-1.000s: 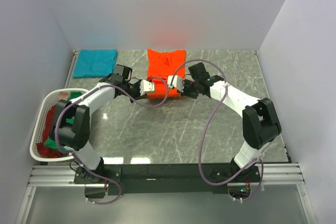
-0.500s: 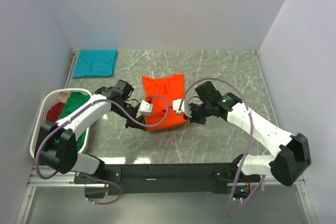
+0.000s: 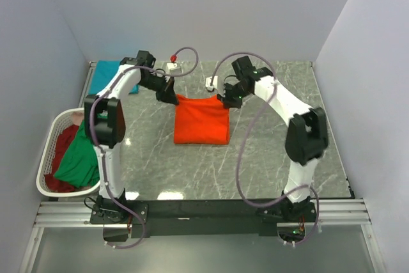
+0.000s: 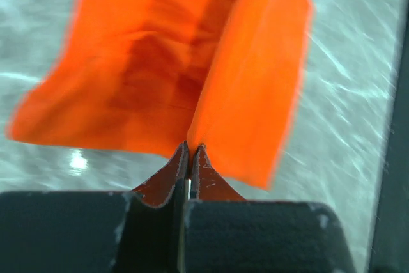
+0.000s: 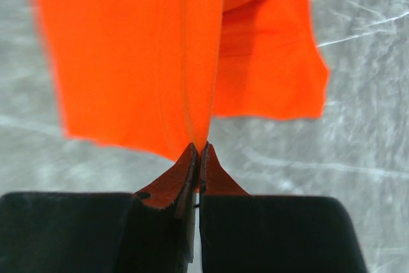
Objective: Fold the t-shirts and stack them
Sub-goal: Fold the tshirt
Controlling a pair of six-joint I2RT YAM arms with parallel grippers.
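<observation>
The bright orange t-shirt (image 3: 202, 119) lies folded as a near-square in the middle of the table. My left gripper (image 3: 174, 98) is shut on its far left corner, and in the left wrist view the orange cloth (image 4: 211, 87) hangs from the closed tips (image 4: 191, 148). My right gripper (image 3: 225, 99) is shut on its far right corner; the cloth (image 5: 147, 55) hangs from the closed tips (image 5: 199, 150). The teal t-shirt (image 3: 105, 78) lies folded at the far left, partly behind my left arm. The green t-shirt (image 3: 80, 155) and dark red t-shirt (image 3: 56, 148) lie in the basket.
The white slatted laundry basket (image 3: 43, 187) stands at the left edge of the table. White walls close in the back and both sides. Grey marble tabletop (image 3: 275, 151) lies bare to the right and front of the orange shirt.
Both grippers have carried the orange shirt's held edge from the near side back to the far side. The shirt now lies as a folded square. The green shirt still lies in the basket.
</observation>
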